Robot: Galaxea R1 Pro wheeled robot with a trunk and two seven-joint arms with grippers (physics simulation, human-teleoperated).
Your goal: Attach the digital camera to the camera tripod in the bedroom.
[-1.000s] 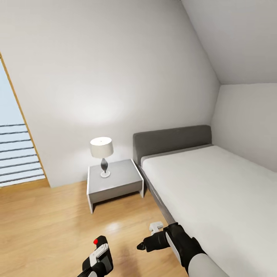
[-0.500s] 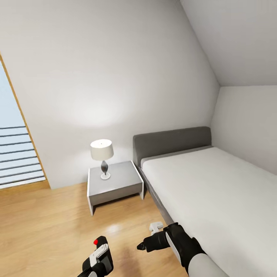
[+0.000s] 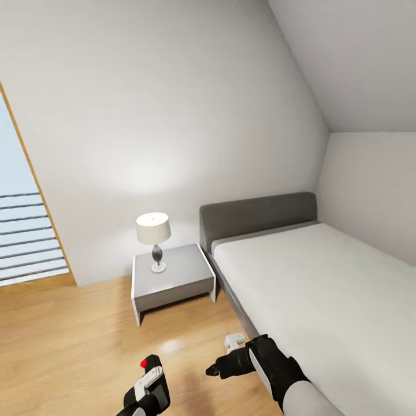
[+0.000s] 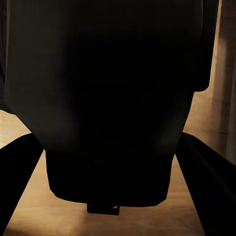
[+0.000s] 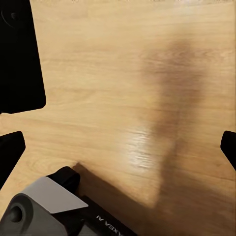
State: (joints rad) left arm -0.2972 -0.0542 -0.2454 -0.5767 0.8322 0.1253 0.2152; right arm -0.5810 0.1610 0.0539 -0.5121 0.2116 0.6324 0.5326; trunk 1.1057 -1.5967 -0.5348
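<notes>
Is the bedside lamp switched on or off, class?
On. The lamp stands upright on the grey nightstand, and a bright pool of light spreads across the white wall just above its shade.

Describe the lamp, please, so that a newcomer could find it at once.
Start at the grey bed along the right wall. Beside its headboard stands a low grey nightstand. The lamp stands on its top: white drum shade, dark curvy stem, round white base.

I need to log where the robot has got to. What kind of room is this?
Most likely a bedroom: a grey upholstered bed with a white mattress stands under a sloping white ceiling, and beside its headboard a low grey nightstand carries a small white-shaded table lamp. The floor is light wood planks.
</notes>
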